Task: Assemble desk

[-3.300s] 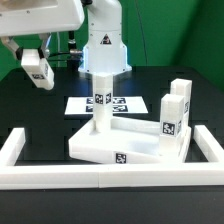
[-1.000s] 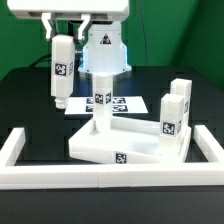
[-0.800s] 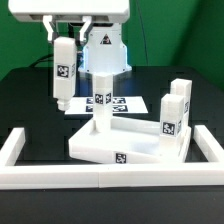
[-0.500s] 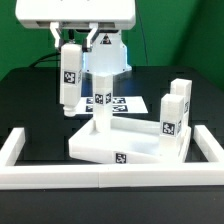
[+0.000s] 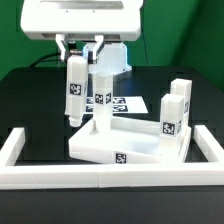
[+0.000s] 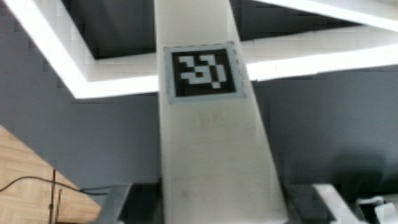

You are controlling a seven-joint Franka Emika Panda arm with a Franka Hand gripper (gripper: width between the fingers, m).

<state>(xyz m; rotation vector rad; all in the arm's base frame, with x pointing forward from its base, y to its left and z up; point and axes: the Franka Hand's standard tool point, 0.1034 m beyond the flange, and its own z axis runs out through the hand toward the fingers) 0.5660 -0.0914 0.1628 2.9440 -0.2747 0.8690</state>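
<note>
My gripper (image 5: 79,45) is shut on a white block leg (image 5: 75,90) with a square tag, and holds it upright above the near-left part of the desk tabletop (image 5: 120,145). In the wrist view the same leg (image 6: 206,110) fills the middle, clamped between the fingers (image 6: 121,205), with the corner of the white fence bars behind it. Another leg (image 5: 99,95) stands upright on the tabletop, just to the exterior view's right of the held leg. Two more legs (image 5: 174,118) stand at the tabletop's right end.
The marker board (image 5: 112,103) lies flat behind the tabletop. Low white bars (image 5: 20,150) fence the workspace at the left, front and right. The arm's white base (image 5: 105,55) stands at the back.
My gripper, holding the leg upright, has moved toward the exterior view's right and lower, from beside the tabletop to above its left part. 3.3 s ago the leg was tilted and farther left.
</note>
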